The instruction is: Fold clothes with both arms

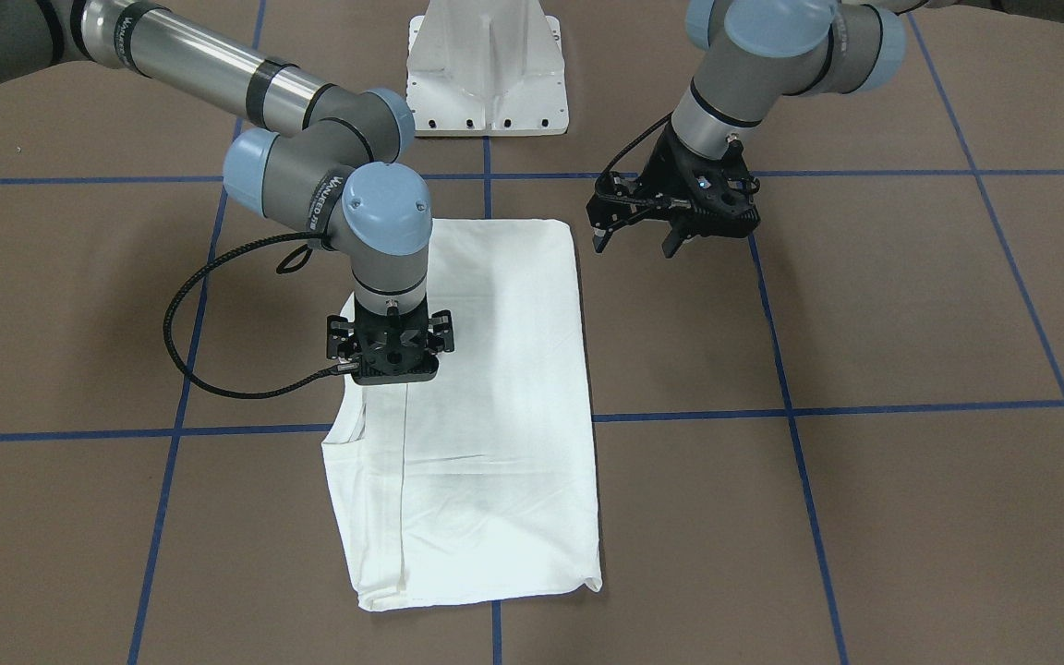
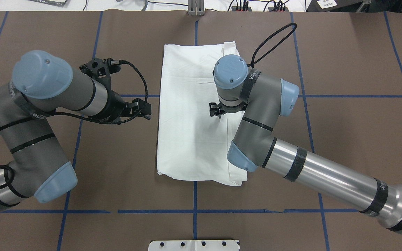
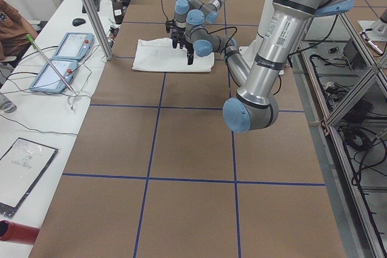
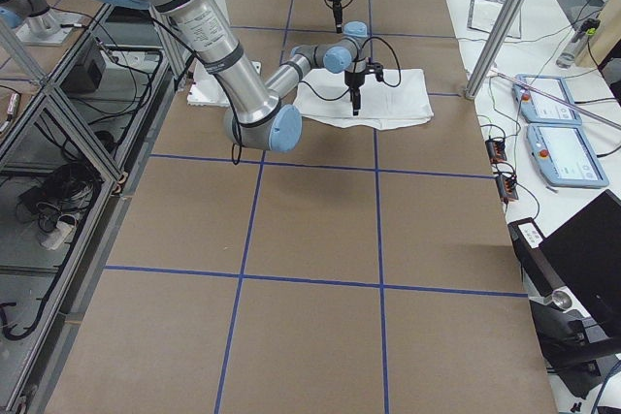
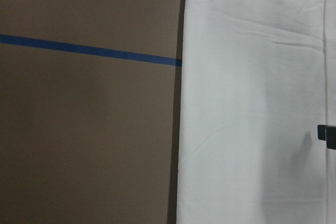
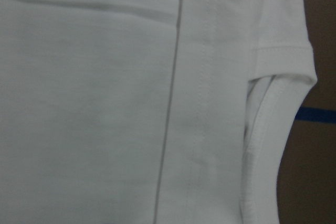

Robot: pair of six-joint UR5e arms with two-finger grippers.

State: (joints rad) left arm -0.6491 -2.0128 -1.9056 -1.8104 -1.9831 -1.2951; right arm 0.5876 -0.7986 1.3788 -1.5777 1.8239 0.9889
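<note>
The white shirt point(image 1: 495, 388) lies folded into a long rectangle at the table's middle; it also shows in the overhead view point(image 2: 187, 122). No print or collar shows. My right gripper point(image 1: 391, 356) points straight down over the shirt's long edge, near a sleeve cuff point(image 6: 283, 61). Its fingers are hidden under its body, so I cannot tell if it is open or shut. My left gripper point(image 1: 634, 247) is open and empty. It hovers over bare table just off the shirt's other long edge, as the overhead view point(image 2: 143, 108) also shows. The left wrist view shows the shirt's edge point(image 5: 252, 103).
The white pedestal base point(image 1: 488, 83) stands at the robot's side of the table. Blue tape lines point(image 1: 864, 406) cross the brown tabletop. A side bench with tablets point(image 4: 558, 147) and cables runs along the far edge.
</note>
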